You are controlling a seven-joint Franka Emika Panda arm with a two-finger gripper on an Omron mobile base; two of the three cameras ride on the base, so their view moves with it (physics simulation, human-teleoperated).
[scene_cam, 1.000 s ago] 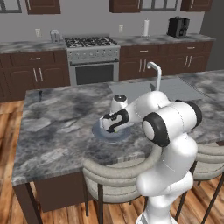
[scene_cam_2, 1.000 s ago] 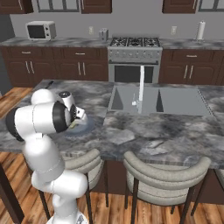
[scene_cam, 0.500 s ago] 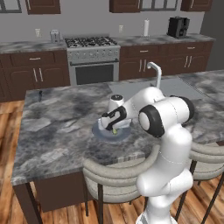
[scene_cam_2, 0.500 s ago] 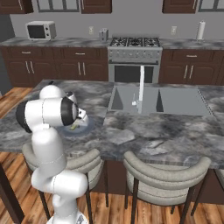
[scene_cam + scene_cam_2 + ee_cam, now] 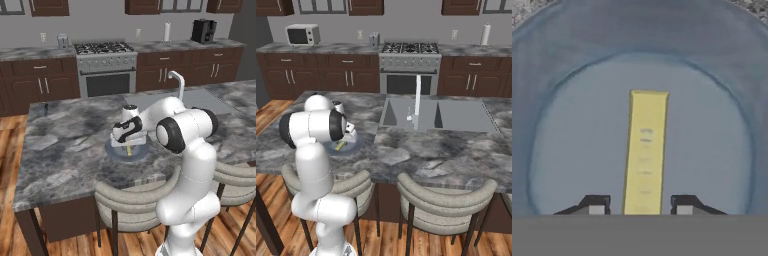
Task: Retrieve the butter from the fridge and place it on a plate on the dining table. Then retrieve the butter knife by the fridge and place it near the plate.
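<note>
At the middle of the hand view one butter (image 5: pixel 645 150) stick lies flat on the one plate (image 5: pixel 572 145), running from the frame's bottom up toward the centre of the plate's lighter well. Faint marks cross the stick's top face, too blurred to read; no other writing can be made out in any view. The pincer (image 5: pixel 640 206) stands just above it, its two dark fingertips (image 5: pixel 596 205) flanking the stick's near end with a small gap on each side, so the jaws are slightly parted and hold nothing.

Near the centre of the left base view the pincer (image 5: pixel 128 145) points down over the plate (image 5: pixel 113 151), which sits on the marbled worktop (image 5: pixel 65 145); a bit of yellow butter (image 5: pixel 129 150) shows under it. Left of centre in the right base view the butter (image 5: pixel 340 146) lies on the plate (image 5: pixel 354 145). Two stools (image 5: pixel 441 200) stand at the worktop's (image 5: pixel 421 150) near edge. One faucet (image 5: pixel 417 100) rises by the sink (image 5: pixel 456 115).
</note>
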